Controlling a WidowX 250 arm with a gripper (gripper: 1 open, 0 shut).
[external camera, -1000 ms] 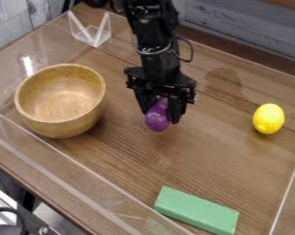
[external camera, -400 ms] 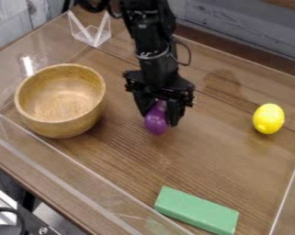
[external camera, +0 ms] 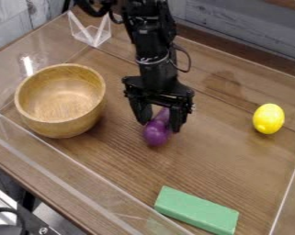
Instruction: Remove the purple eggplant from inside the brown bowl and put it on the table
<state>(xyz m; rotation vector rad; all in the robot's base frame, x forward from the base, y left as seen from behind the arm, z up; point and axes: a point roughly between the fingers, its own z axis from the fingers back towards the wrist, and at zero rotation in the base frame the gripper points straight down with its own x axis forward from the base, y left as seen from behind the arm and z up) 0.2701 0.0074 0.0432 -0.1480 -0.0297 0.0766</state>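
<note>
The purple eggplant (external camera: 154, 133) lies on the dark wood table (external camera: 223, 165), right of the brown bowl (external camera: 62, 99), which holds nothing. My gripper (external camera: 158, 121) points straight down over the eggplant, its black fingers spread open on either side of it. The fingers no longer clamp the eggplant, and its lower part shows below and between them.
A yellow lemon (external camera: 268, 118) sits at the right near the clear acrylic wall. A flat green block (external camera: 197, 210) lies at the front. A clear acrylic stand (external camera: 91, 31) is at the back left. Low clear walls edge the table.
The fingers have spread apart and let go of the eggplant, which now rests slightly lower on the table. The arm itself has moved slightly lower.
</note>
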